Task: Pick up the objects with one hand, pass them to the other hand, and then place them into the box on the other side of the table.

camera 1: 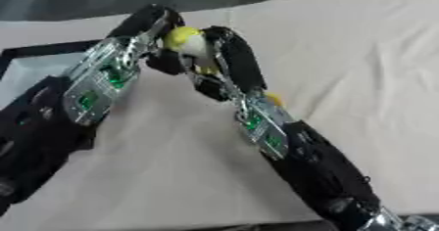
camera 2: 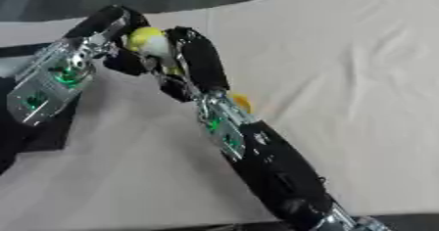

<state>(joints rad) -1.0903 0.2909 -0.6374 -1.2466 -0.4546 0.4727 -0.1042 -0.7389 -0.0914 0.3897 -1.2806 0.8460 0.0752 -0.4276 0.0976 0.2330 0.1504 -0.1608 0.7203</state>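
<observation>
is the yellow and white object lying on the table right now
No, the yellow and white object is held up above the table between both hands.

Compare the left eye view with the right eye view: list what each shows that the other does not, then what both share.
The left eye view shows more of the pale inside of the box at the table's left edge, within its black rim.

Only the right eye view shows most of a small yellow-orange thing on the cloth beside the right forearm; the left eye view shows just a sliver of it.

Both show the left hand and right hand meeting above the table, with a yellow and white object between them, and both hands' fingers curled around it.
</observation>
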